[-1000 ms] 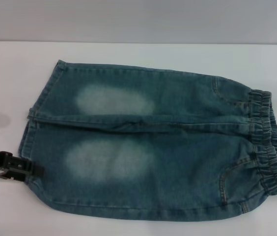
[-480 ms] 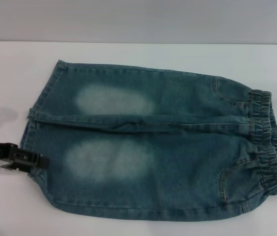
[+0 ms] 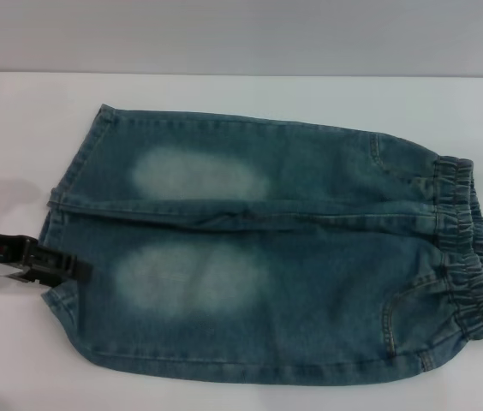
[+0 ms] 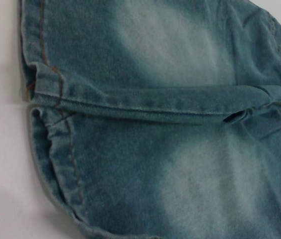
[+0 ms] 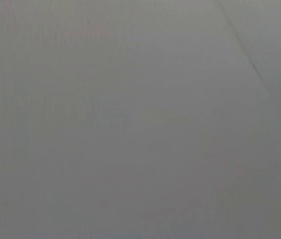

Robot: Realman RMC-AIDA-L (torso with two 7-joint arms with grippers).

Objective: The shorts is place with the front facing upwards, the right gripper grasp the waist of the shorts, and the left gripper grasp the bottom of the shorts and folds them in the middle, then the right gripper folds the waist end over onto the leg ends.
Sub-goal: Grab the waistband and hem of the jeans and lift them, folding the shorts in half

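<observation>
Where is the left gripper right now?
In the head view, the left gripper is at the robot's left, over the near leg's hem on the shorts, opposite the waist.

white table (image 3: 19, 128), plain grey wall (image 3: 241, 34) behind

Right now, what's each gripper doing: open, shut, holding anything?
Left gripper: at the leg hem of the shorts; open or shut cannot be told.
Right gripper: not in view.
</observation>
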